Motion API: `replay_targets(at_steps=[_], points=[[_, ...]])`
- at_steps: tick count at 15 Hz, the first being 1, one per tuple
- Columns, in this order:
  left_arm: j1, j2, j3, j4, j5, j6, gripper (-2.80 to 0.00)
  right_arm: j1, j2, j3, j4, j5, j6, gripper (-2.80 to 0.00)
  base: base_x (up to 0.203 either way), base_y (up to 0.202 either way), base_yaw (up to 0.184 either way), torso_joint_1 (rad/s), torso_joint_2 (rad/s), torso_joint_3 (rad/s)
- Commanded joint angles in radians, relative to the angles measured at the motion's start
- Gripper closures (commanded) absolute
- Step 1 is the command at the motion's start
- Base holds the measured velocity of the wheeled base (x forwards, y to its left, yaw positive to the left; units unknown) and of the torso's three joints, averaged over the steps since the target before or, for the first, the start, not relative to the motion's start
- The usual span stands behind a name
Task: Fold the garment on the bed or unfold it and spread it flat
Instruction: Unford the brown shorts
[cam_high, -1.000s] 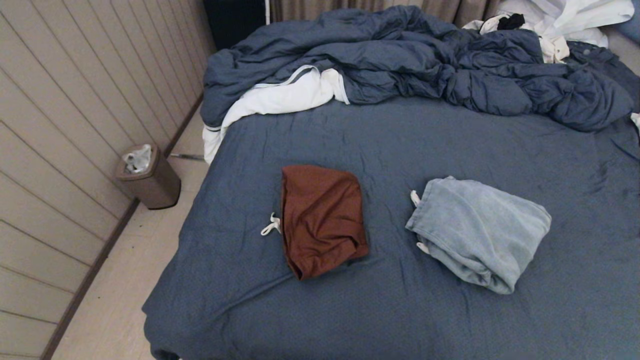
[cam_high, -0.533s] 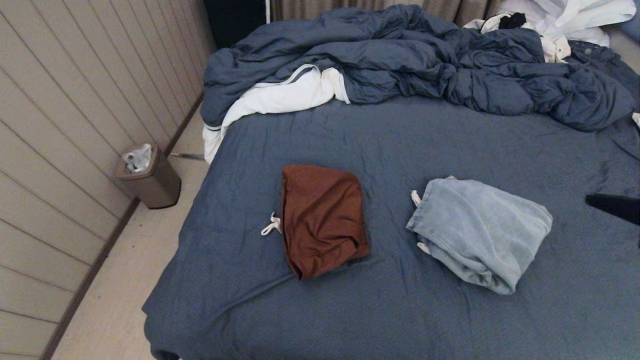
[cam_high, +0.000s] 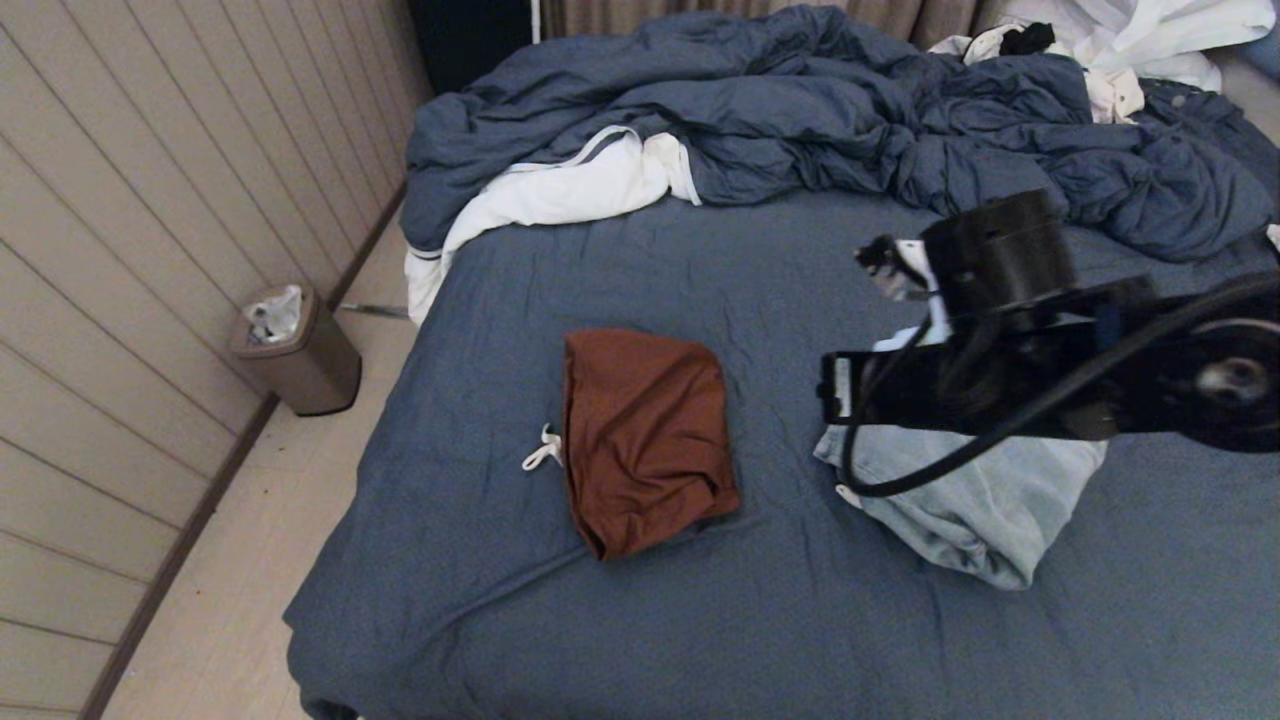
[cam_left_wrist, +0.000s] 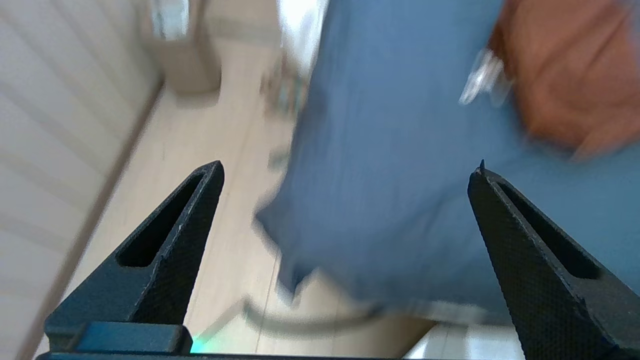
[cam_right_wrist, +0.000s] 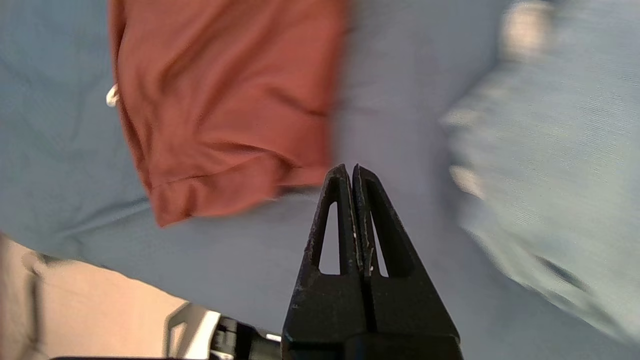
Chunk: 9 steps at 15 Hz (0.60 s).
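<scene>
The bed (cam_high: 700, 260) fills most of the head view, its slate-blue sheet spread wide and faintly creased. Two folded garments lie on it, apart from each other. The rust-brown garment (cam_high: 645, 440) sits near the middle, slightly left, with a white drawstring (cam_high: 543, 450) trailing from its left edge. The pale blue garment (cam_high: 985, 500) lies to its right, its upper part covered by the right arm (cam_high: 1050, 385), which reaches in from the right edge with a black cable looping below it.

The right gripper (cam_right_wrist: 354, 172) has its fingers pressed together with nothing between them; in its wrist view it hangs above the bare sheet between the two garments. The left gripper (cam_left_wrist: 347, 170) is spread wide and holds nothing, hanging over the bed's near left corner and the floor beside it.

At the far end a rumpled blue duvet (cam_high: 850, 130) with white lining is heaped across the bed, with white clothing (cam_high: 1130, 40) at the far right. On the floor to the left, by the panelled wall (cam_high: 130, 200), stands a small bin (cam_high: 300, 350).
</scene>
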Motion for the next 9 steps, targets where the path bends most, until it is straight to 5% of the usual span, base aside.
replay_targets(at_steps=[1, 5, 8, 9], points=[[0.000, 0.173, -0.172, 0.047, -0.008, -0.038, -2.80, 0.115, 0.192, -0.111, 0.006, -0.052, 0.001, 0.00, 0.000, 0.000, 0.000, 0.000, 0.00, 0.000], [-0.005, 0.641, -0.372, 0.061, -0.162, -0.194, -2.80, 0.193, 0.400, -0.313, 0.075, -0.068, 0.001, 0.00, 0.000, 0.000, 0.000, 0.000, 0.00, 0.000], [-0.094, 0.988, -0.507, -0.035, -0.274, -0.331, -2.80, 0.260, 0.540, -0.404, 0.091, -0.109, -0.002, 0.00, 0.000, 0.000, 0.000, 0.000, 0.00, 0.000], [-0.154, 1.082, -0.554, -0.081, -0.296, -0.377, -2.80, 0.277, 0.579, -0.442, 0.091, -0.119, -0.004, -2.80, 0.000, 0.000, 0.000, 0.000, 0.00, 0.000]])
